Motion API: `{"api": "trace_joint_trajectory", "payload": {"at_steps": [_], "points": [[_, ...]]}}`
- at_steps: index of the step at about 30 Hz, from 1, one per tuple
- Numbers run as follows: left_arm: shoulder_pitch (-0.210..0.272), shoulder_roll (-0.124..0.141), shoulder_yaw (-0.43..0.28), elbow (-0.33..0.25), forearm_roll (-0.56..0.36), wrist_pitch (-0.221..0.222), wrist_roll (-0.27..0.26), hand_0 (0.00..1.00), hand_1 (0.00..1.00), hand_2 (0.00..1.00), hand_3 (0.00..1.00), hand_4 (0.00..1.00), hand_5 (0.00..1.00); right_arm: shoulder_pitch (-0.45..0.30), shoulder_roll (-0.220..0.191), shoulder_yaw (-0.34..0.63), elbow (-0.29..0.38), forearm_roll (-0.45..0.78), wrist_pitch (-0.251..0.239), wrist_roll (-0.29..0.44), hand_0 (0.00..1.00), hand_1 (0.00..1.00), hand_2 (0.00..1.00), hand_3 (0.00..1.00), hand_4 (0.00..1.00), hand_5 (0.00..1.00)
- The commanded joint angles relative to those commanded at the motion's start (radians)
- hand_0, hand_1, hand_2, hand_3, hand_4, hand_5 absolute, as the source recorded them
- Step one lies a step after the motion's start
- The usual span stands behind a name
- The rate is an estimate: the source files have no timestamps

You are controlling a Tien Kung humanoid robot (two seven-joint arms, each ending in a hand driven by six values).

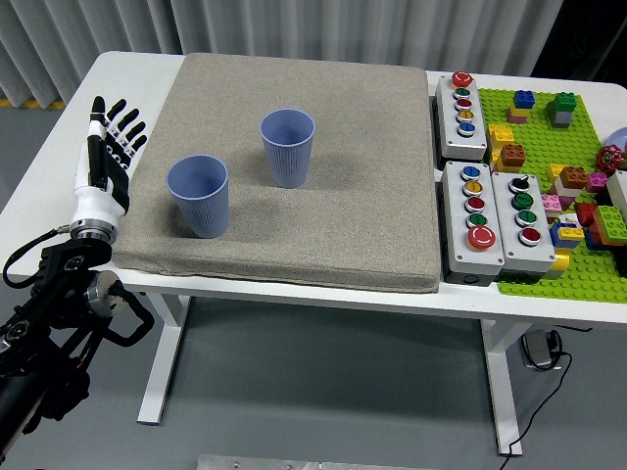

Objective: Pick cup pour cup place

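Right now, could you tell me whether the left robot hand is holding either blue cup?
No, the left robot hand is open beside the mat's left edge, apart from the nearer blue cup.

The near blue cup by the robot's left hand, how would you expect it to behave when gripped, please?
The near blue cup looks thin-walled and ribbed, so probably light and squeezable. Standing tall on the soft grey mat, it may tip if nudged by the open left hand.
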Motion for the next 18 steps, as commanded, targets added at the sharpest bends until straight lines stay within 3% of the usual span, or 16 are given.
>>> {"api": "trace_joint_trajectory", "payload": {"at_steps": [8,18], "points": [[-0.002,0.003,-0.009,-0.024,0.02,-0.01,0.012,0.82,0.826,0.844,0.854,0.779,0.998,0.002,0.0,-0.01,0.0,0.027,-0.007,0.005,0.698,0.634,0.594,0.592,0.002,0.237],[0.009,0.004,-0.025,-0.039,0.031,-0.008,0.014,0.819,0.826,0.85,0.856,0.78,0.998,0.009,-0.003,0.013,0.0,-0.023,0.001,0.002,0.698,0.634,0.595,0.592,0.002,0.241]]}}
